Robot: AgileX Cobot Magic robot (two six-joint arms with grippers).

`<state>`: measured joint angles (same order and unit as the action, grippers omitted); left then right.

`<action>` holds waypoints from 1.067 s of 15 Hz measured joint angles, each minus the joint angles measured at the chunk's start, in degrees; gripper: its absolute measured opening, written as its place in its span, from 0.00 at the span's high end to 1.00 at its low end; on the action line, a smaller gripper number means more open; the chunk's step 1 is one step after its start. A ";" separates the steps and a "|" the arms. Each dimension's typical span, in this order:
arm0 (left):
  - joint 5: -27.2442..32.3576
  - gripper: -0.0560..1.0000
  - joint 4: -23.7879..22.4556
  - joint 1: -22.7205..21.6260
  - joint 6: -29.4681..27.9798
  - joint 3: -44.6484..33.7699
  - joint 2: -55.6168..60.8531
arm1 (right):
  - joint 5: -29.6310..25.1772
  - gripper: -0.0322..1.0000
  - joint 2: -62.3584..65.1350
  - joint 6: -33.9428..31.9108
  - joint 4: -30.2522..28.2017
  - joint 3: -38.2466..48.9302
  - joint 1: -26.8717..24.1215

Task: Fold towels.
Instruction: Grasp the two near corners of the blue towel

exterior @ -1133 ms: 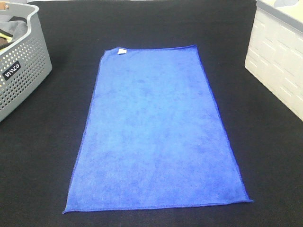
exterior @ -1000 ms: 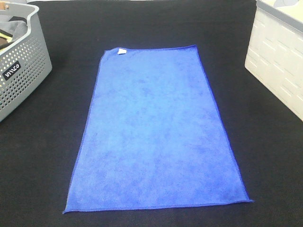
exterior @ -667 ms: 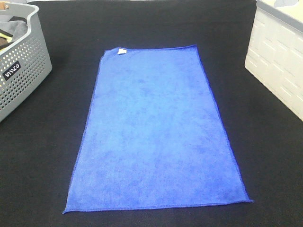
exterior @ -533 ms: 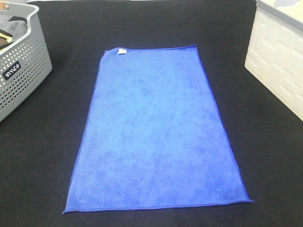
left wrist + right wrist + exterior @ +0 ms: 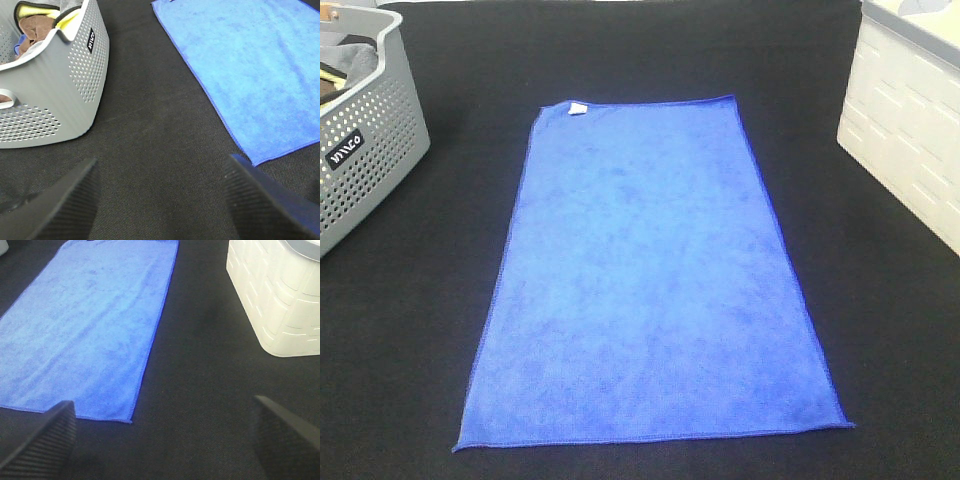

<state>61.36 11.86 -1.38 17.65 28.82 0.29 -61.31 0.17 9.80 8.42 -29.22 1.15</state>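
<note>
A royal-blue towel [image 5: 655,275] lies flat and unfolded on the black table, its long side running away from me, with a small white tag [image 5: 577,108] at its far left corner. Neither arm shows in the high view. In the left wrist view my left gripper [image 5: 160,200] stands open over bare black cloth, with the towel's [image 5: 250,65] near left corner just ahead of one fingertip. My right gripper [image 5: 167,440] is open too, above the table beside the towel's [image 5: 90,325] near right corner. Nothing is between either pair of fingers.
A grey perforated basket [image 5: 365,150] holding cloths stands at the far left, also close in the left wrist view as the basket [image 5: 60,85]. A white lidded bin [image 5: 910,120] stands at the right edge, and the right wrist view shows this bin [image 5: 280,295].
</note>
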 joint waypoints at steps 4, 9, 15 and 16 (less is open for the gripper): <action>0.00 0.32 0.00 0.00 0.00 0.00 0.00 | 0.00 0.12 0.00 0.00 0.00 0.00 0.00; 0.00 0.32 0.00 0.00 0.00 0.00 0.00 | 0.00 0.12 0.00 0.00 0.06 0.00 0.00; 0.00 0.32 0.06 0.00 0.00 0.00 0.00 | 0.00 0.12 0.00 0.00 0.11 0.00 0.00; 0.00 0.32 0.06 0.00 0.00 0.00 0.00 | 0.00 0.12 0.00 0.00 0.17 0.00 0.00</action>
<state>61.36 11.92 -1.38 17.65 28.82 0.29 -61.31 0.17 9.80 8.59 -29.22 1.15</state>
